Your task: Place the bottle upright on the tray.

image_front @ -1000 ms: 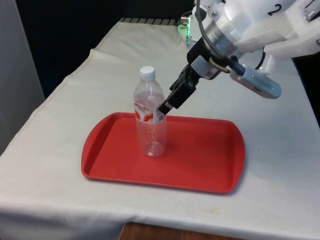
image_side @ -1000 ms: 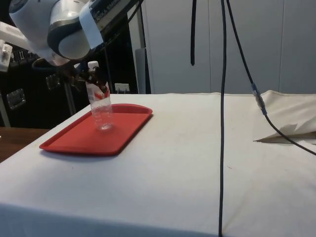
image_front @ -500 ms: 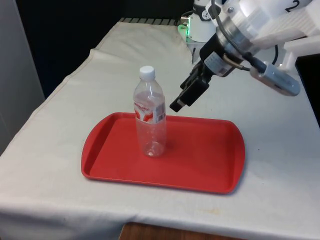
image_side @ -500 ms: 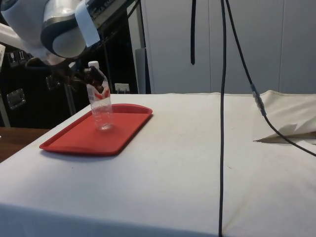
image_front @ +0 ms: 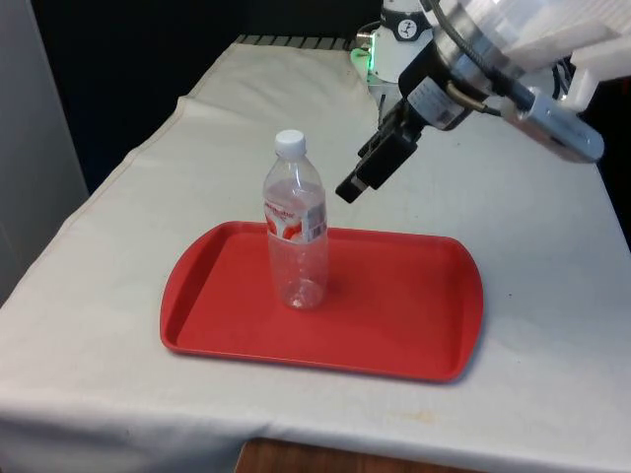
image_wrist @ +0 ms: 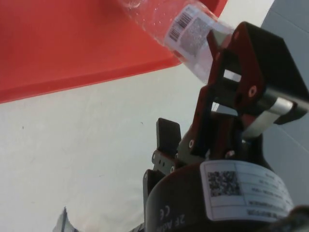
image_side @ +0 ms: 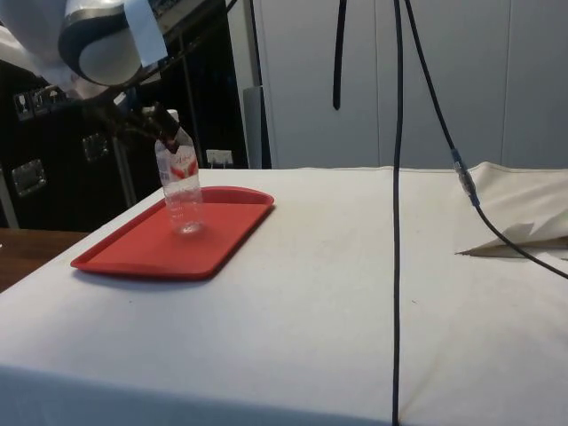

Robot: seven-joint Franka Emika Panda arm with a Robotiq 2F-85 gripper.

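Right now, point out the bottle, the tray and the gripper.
bottle (image_front: 296, 246), front view, on its label.
tray (image_front: 394, 305), front view, on its bare red floor.
gripper (image_front: 350, 190), front view, at its fingertips.

You see a white arm of rounded segments, with a grey cylinder at its wrist. Its gripper is black; black-and-red fingers carry small screws and a QR-code label.

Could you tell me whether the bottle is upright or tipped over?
Upright. The bottle stands on its base on the tray, cap on top, with the gripper clear of it.
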